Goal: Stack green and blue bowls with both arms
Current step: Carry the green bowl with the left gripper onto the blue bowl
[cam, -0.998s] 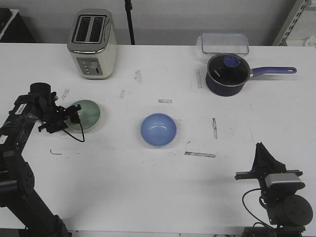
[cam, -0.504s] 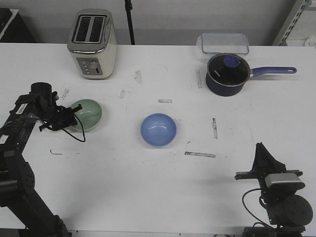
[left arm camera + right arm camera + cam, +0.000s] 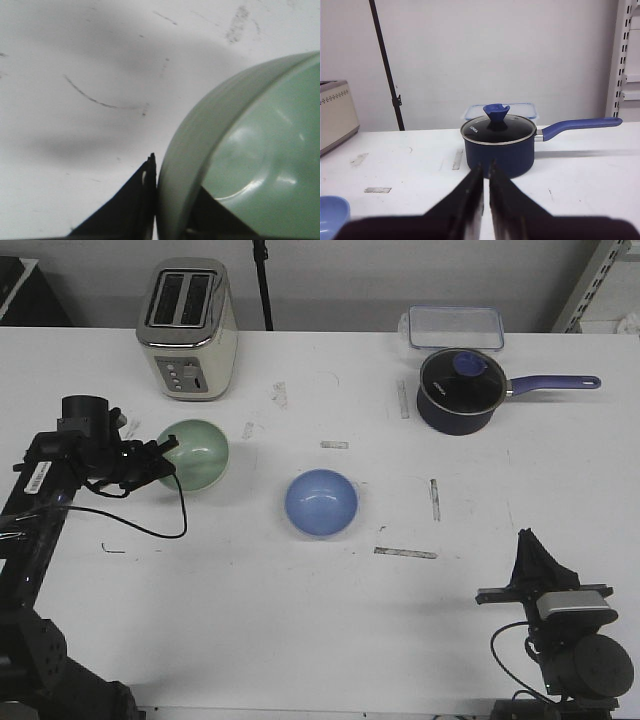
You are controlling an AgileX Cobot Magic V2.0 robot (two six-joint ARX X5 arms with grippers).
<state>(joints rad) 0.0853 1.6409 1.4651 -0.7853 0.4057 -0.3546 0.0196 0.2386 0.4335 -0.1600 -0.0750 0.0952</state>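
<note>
The pale green bowl [image 3: 196, 454] hangs tilted above the table's left side, its rim clamped by my left gripper [image 3: 165, 449]. In the left wrist view the green bowl [image 3: 250, 150] fills the right part of the frame, and my left gripper [image 3: 172, 200] has one finger outside its wall and one inside. The blue bowl [image 3: 321, 503] sits upright on the table near the middle, apart from the green one; its edge [image 3: 331, 209] shows in the right wrist view. My right gripper [image 3: 528, 545] rests at the front right, shut and empty, and in its wrist view the right gripper [image 3: 486, 172] points at the saucepan.
A toaster [image 3: 187, 328] stands at the back left. At the back right are a dark navy saucepan [image 3: 458, 390] with a purple handle and a clear lidded container [image 3: 452, 327]. Short tape strips mark the table [image 3: 300, 620].
My left gripper has lifted the green bowl off the table, tilted it and carried it a little to the right. The right arm and the blue bowl have not moved.
</note>
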